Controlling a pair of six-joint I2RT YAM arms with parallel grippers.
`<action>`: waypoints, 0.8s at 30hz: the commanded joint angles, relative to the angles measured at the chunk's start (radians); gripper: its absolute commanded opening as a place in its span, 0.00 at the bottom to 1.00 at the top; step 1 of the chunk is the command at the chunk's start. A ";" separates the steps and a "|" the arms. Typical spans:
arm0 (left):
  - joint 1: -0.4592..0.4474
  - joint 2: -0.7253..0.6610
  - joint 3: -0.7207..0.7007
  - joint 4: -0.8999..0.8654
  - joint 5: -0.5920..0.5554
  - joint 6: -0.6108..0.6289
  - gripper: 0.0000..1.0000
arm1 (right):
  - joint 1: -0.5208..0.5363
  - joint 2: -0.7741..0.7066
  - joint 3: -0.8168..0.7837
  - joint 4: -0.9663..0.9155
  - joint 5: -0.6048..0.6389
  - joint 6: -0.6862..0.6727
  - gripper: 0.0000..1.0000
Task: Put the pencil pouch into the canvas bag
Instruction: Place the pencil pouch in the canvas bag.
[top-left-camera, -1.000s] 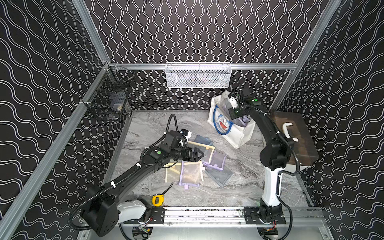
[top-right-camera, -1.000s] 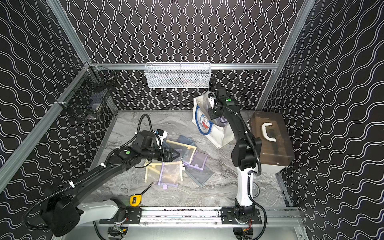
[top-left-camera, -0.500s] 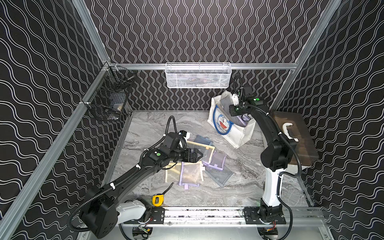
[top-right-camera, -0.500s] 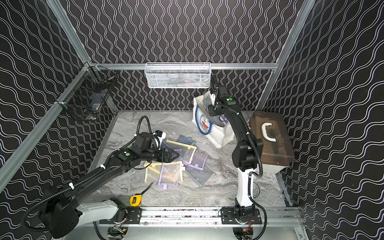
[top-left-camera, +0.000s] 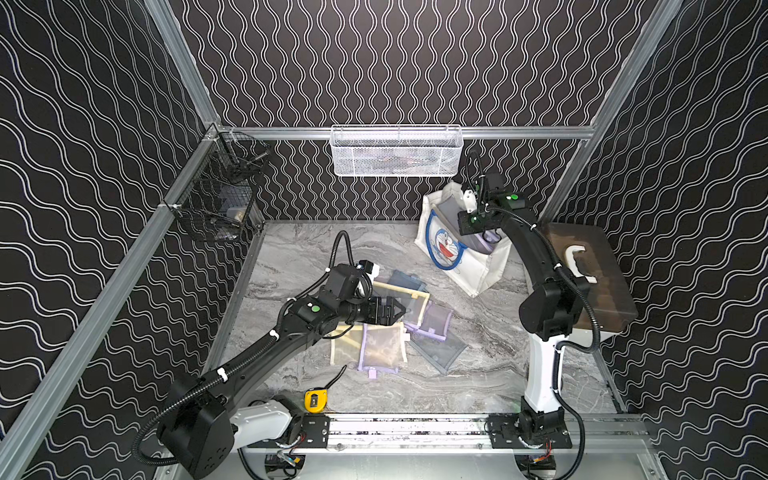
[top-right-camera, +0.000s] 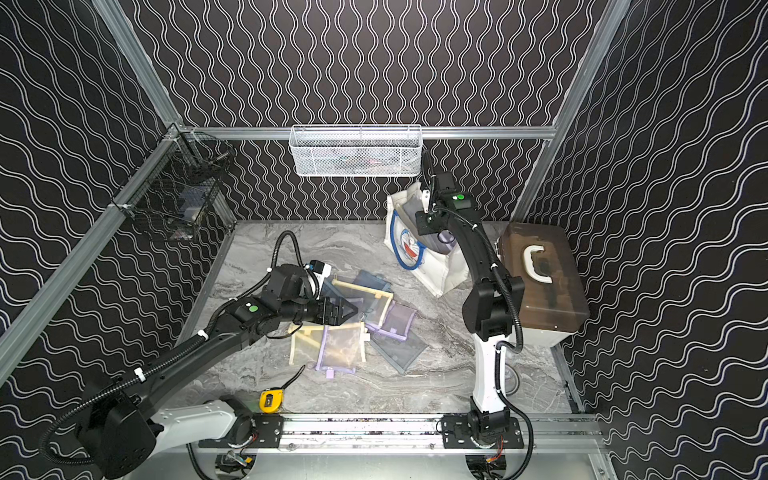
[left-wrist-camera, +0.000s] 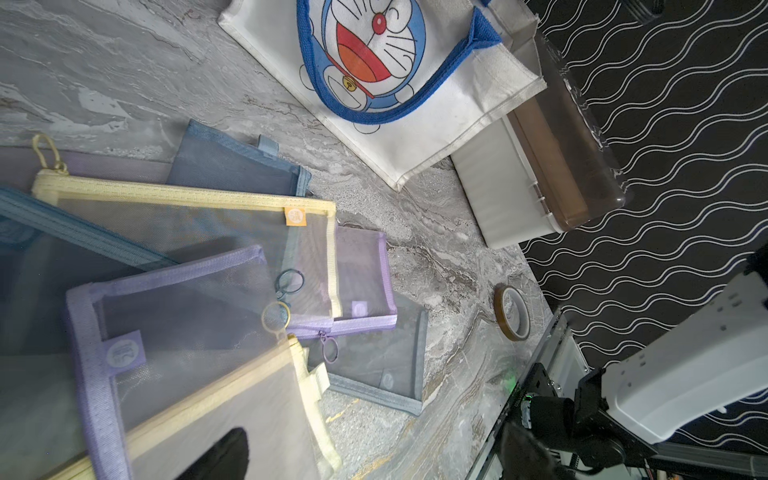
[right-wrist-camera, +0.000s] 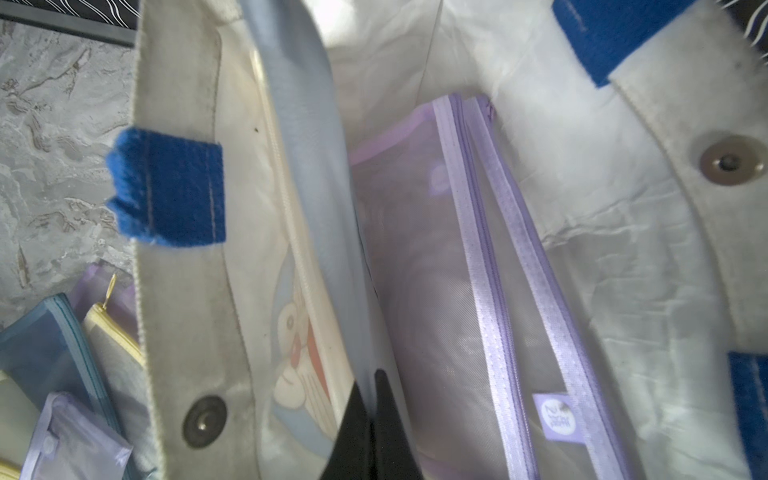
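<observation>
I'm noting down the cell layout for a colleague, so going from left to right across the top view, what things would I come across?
black wire basket → yellow tape measure → purple-edged pouch → canvas bag → brown case

My left arm (top-left-camera: 257, 353) stretches from the front left corner of the table (top-left-camera: 291, 249) toward its middle. The forearm runs low and nearly level, and my left gripper (top-left-camera: 395, 309) points across with its jaws spread wide. My right arm (top-left-camera: 536, 257) rises at the front right and folds at the elbow. It reaches toward the back right corner, wrist bent downward. My right gripper (right-wrist-camera: 369, 395) has its black fingers (right-wrist-camera: 353, 419) pressed together.
</observation>
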 joint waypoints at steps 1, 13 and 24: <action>0.003 0.007 0.009 0.013 0.021 0.031 0.99 | 0.001 0.045 0.044 -0.084 -0.004 0.006 0.00; 0.004 -0.031 0.006 -0.025 -0.017 0.030 0.99 | 0.001 0.050 0.075 0.000 0.042 0.078 0.39; 0.003 -0.038 -0.001 -0.050 -0.066 0.006 0.99 | 0.001 -0.045 -0.014 0.046 0.023 0.093 0.45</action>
